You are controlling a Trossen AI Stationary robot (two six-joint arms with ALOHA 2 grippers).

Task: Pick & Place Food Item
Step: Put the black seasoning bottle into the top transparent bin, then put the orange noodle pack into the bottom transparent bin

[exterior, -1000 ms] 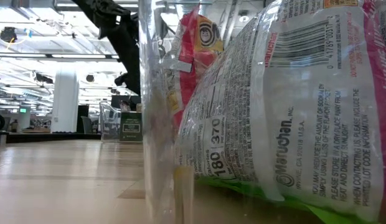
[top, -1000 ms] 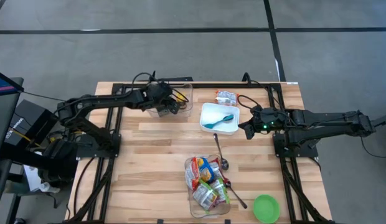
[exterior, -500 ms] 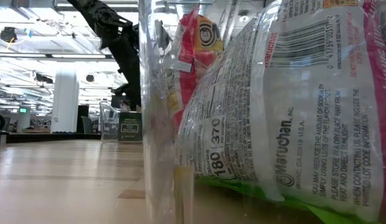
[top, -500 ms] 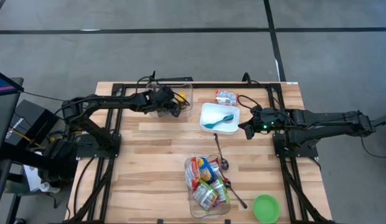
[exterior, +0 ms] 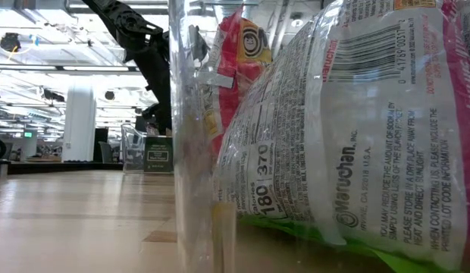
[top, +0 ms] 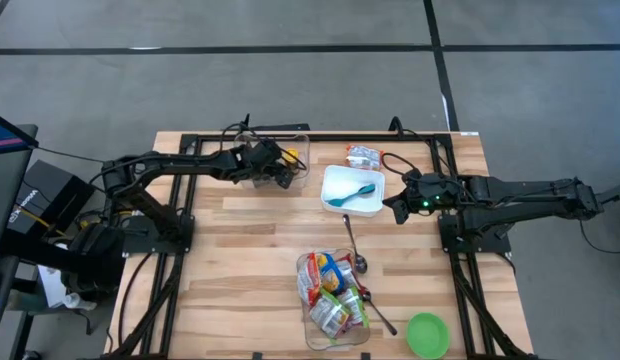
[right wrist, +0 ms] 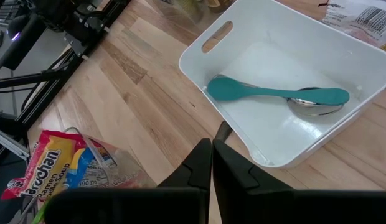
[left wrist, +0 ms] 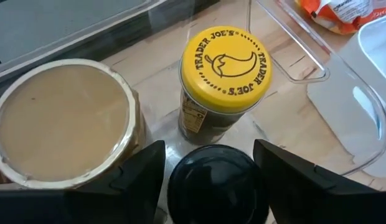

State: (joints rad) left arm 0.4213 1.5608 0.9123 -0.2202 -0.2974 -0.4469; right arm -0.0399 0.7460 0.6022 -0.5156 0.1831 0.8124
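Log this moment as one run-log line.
left claw: open, straddling black-lidded jar in clear plastic bin | right claw: shut, beside white plastic tray

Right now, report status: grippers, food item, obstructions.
Left gripper open, straddling black-lidded jar in clear plastic bin. Yellow-lidded jar, tan-lidded jar crowd it. Right gripper shut, waiting beside white tray.

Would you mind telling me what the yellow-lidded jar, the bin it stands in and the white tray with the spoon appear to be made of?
Yellow-lidded jar: printed lid with a smooth satin sheen, likely metal or plastic; clear body, glass or plastic, with a paper label.
Clear bin: transparent, glossy walls that show the wood through them, likely hard plastic.
White tray: opaque, smooth, with a moulded handle slot, likely plastic.
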